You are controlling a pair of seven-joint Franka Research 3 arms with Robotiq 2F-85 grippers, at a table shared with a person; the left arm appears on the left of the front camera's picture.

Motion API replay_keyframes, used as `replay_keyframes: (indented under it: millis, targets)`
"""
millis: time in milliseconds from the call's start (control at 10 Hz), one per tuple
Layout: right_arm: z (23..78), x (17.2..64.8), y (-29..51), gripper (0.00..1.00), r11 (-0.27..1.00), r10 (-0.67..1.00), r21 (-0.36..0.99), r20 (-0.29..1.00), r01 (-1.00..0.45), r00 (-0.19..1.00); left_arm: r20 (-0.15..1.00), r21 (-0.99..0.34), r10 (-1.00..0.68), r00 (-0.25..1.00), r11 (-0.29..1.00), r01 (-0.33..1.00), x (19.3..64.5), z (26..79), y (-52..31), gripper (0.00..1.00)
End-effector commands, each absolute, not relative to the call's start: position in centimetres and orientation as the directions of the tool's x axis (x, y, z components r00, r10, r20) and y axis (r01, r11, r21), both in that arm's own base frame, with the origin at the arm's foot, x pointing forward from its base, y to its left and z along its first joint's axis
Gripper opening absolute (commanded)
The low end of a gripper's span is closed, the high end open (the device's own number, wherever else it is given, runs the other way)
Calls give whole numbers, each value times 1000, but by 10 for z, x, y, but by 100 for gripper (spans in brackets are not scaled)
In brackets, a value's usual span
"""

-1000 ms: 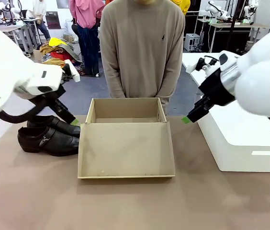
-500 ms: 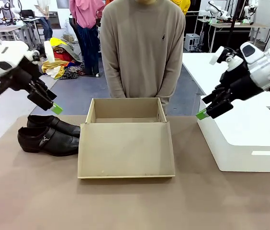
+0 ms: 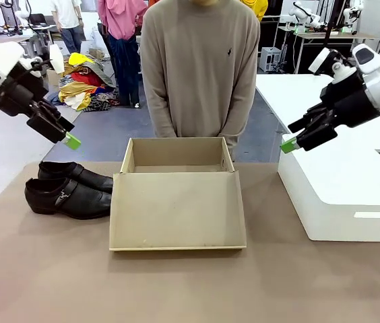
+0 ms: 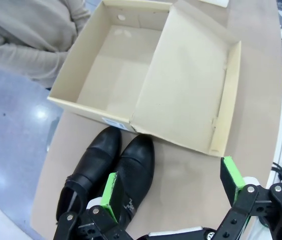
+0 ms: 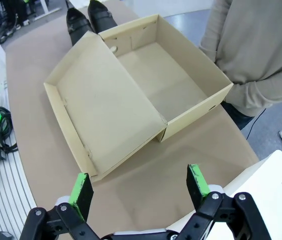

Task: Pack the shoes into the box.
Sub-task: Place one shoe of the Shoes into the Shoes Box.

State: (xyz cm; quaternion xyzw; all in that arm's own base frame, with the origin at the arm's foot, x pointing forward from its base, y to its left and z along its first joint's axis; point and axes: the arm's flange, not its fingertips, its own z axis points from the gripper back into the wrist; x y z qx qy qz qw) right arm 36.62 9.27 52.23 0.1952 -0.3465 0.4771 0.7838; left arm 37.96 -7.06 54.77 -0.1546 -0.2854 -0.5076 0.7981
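Note:
The shoes (image 3: 69,190), a glossy black pair, lie side by side on the table left of the box (image 3: 176,152). The tan cardboard box is empty, with its lid flap (image 3: 176,210) folded flat toward me. My left gripper (image 3: 65,136) hangs open in the air above the shoes. In the left wrist view the shoes (image 4: 112,172) sit below the left gripper (image 4: 170,172), beside the box (image 4: 117,67). My right gripper (image 3: 292,140) is open, raised over the white block's left edge. The right wrist view has the right gripper (image 5: 140,184) off to the side of the box (image 5: 166,82), with the shoes (image 5: 88,19) beyond.
A large white block (image 3: 341,195) stands on the table's right side, and its corner (image 5: 276,182) appears in the right wrist view. A person in a beige sweater (image 3: 200,67) stands at the far edge just behind the box, hands held low.
Both arms have lifted up and outward. The left gripper rose from just over the shoes to well above them; the right gripper climbed from the box's right side. Shoes and box stayed put.

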Motion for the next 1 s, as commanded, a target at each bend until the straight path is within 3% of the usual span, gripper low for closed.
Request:
replay_keyframes:
  millis: [0,900]
  targets:
    - [527,369,92,100,438,624,-57,738,-897,258,626,39,-714,312,429,903,385,546,-66,100]
    - [537,362,98,100,459,637,-67,720,-886,276,613,32,-709,349,464,885,385,541,-62,100]
